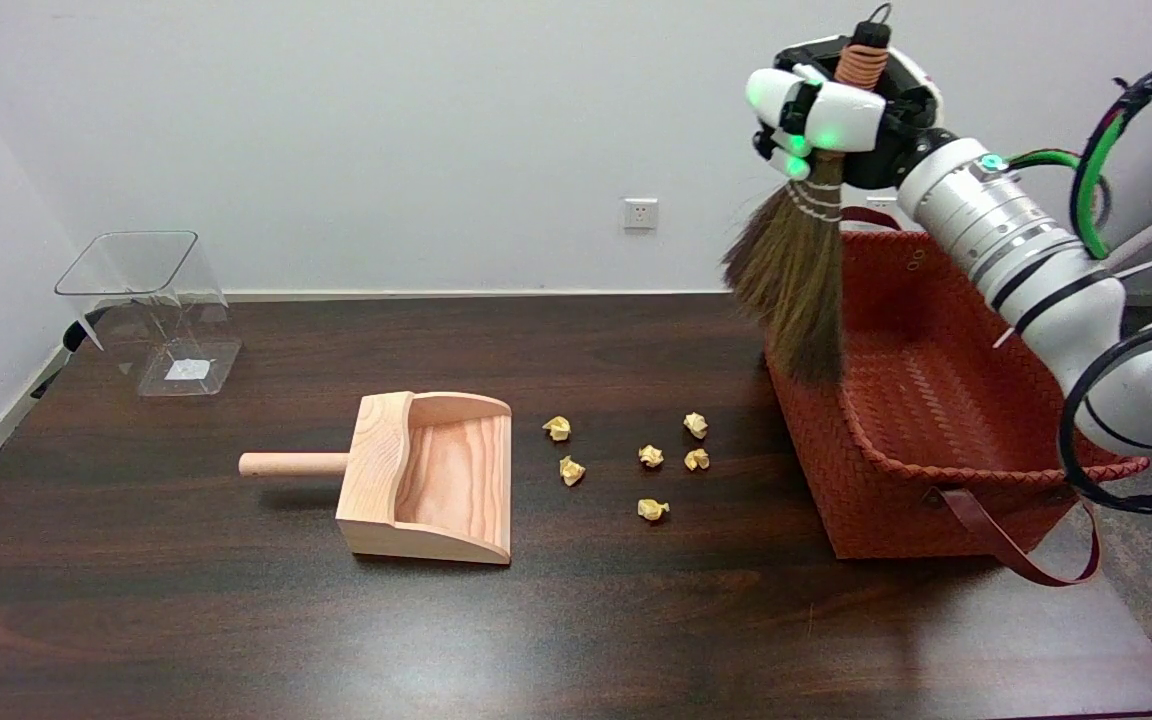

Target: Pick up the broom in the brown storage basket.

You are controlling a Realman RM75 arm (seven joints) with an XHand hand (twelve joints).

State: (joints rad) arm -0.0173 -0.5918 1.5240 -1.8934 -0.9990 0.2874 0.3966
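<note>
I saw the brown storage basket (936, 420) at 3 o'clock on the dark table (236, 620). My right hand (821, 110) was wrapped tight around the broom (796, 260) above the basket's left wall. The broom hung down, its brown bristles bushy, its handle wound with orange cord.

A dark brown wooden desk (556, 620) fills the lower view, its top faintly glossy. Behind its far edge stands a plain white wall (386, 120) with a white socket (640, 213). A pale baseboard (456, 295) runs along the wall's foot.
</note>
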